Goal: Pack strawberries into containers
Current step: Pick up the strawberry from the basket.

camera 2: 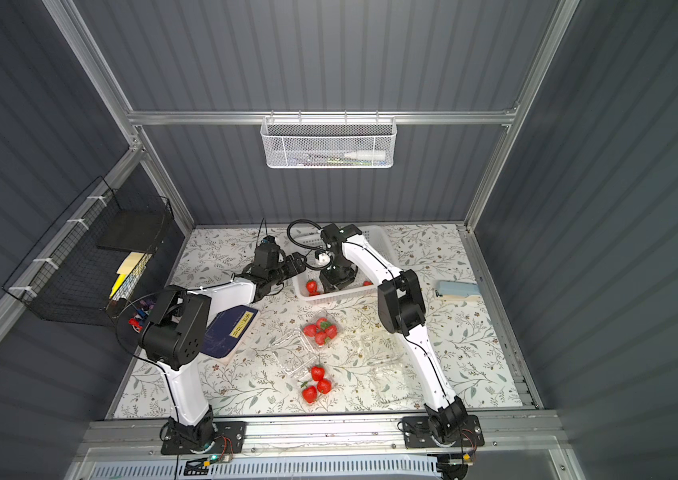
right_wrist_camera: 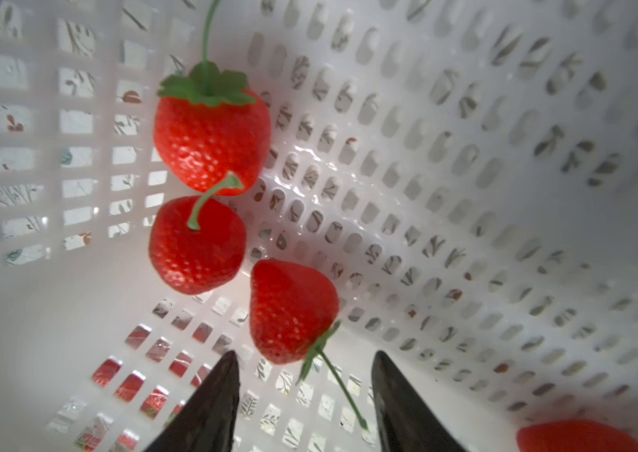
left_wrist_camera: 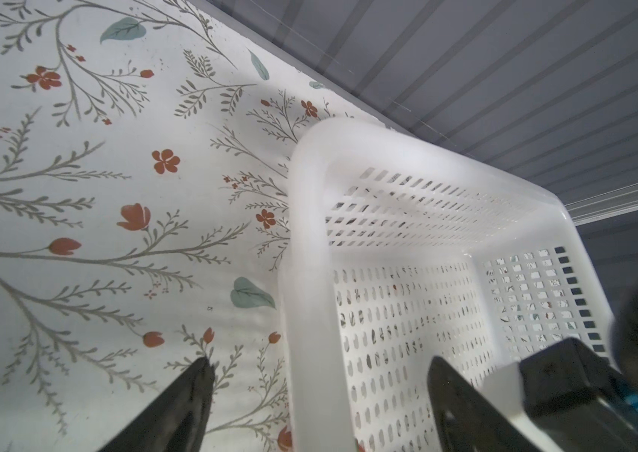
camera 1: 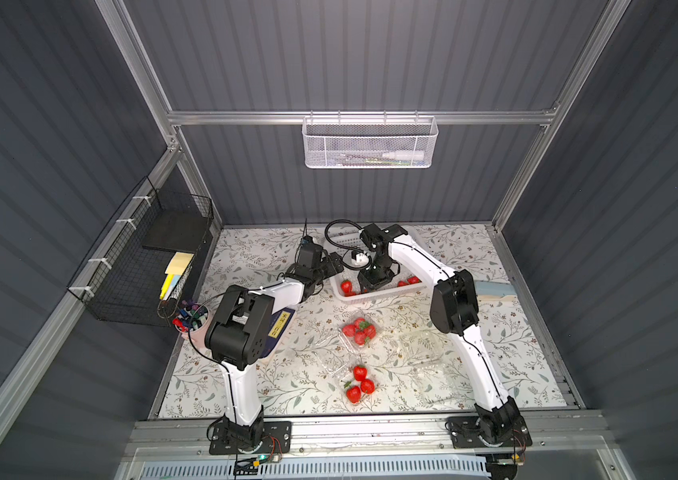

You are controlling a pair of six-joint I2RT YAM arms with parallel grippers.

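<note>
Several strawberries lie in the white perforated basket (camera 1: 374,296); three strawberries (right_wrist_camera: 290,309) show close in the right wrist view. My right gripper (right_wrist_camera: 306,356) hangs open inside the basket (right_wrist_camera: 466,195), and the nearest berry's stem runs between its fingers. My left gripper (left_wrist_camera: 321,362) is open and straddles the basket's rim (left_wrist_camera: 305,235), one finger outside and one inside, without touching it. In front stand three clear containers: one (camera 1: 360,330) with several strawberries, one (camera 1: 358,384) with three, one (camera 1: 420,347) empty. In both top views the grippers (camera 1: 374,284) (camera 2: 297,264) sit at the basket.
A blue flat scale (camera 1: 279,328) lies under the left arm, with a cup of markers (camera 1: 191,320) beside it. A black wire rack (camera 1: 142,266) hangs on the left wall and a white mesh basket (camera 1: 370,143) on the back wall. A pale blue object (camera 2: 457,289) lies at the right edge.
</note>
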